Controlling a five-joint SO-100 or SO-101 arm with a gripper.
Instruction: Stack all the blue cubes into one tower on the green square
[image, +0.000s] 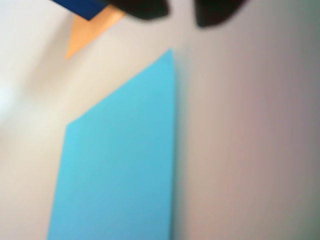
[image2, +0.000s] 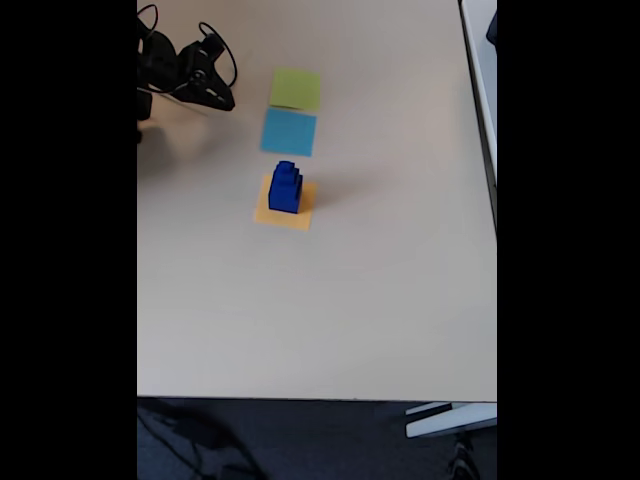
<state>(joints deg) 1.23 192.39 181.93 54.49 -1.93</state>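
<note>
Several blue cubes (image2: 285, 189) stacked on orange square (image2: 284, 204), not green square (image2: 296, 89). Glossy, rigid, light, likely slippery; pinch flat opposite sides, topmost first. Hand (image2: 213, 88) apart, empty.

A smooth, matt, pale beige table (image2: 350, 300) is seen in the fixed view, its finish plain and even. Three flat patches, the green square (image2: 296, 89), the light-blue square (image2: 289, 131) and the orange square (image2: 302, 213), are shown thin and paper-like, with a matt face. The blue cubes (image2: 285, 188) are rendered as solid, dark and faintly glossy, like plastic. The gripper (image2: 205, 88) is seen as black, seemingly matt plastic, with thin black cables looped above it.
</note>
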